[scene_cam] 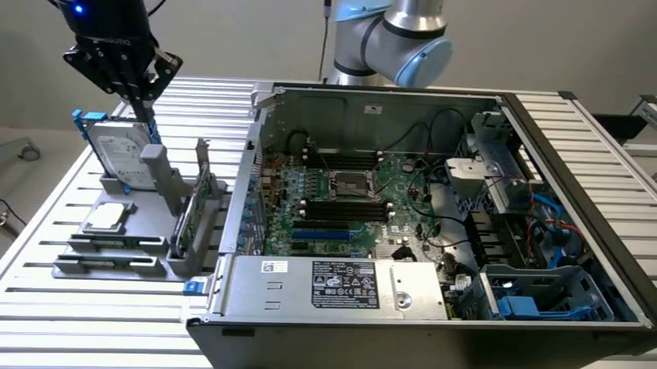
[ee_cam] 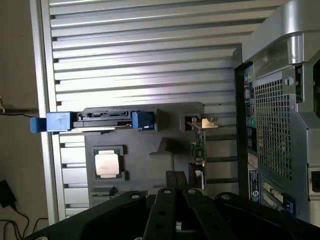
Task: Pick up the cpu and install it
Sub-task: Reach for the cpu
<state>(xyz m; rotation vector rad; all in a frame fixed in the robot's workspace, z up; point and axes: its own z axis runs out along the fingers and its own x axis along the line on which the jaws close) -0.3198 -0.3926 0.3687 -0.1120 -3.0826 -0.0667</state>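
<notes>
The cpu (scene_cam: 108, 217) (ee_cam: 107, 163), a small flat square chip with a dull silver top, lies in a recess of the grey holder stand (scene_cam: 113, 254) at the exterior view's left. My gripper (scene_cam: 144, 104) (ee_cam: 178, 182) hangs well above that stand, near the upright hard drive (scene_cam: 120, 157), fingers shut together and holding nothing. The dark metal-framed socket (scene_cam: 348, 184) sits in the middle of the motherboard inside the open computer case (scene_cam: 431, 307).
The hard drive with blue rails (ee_cam: 92, 121) stands on edge in the holder. An expansion card (scene_cam: 197, 204) stands upright beside the case wall. Cables, a drive cage and the power supply (scene_cam: 339, 288) crowd the case. The slatted metal table (scene_cam: 61, 315) surrounds everything.
</notes>
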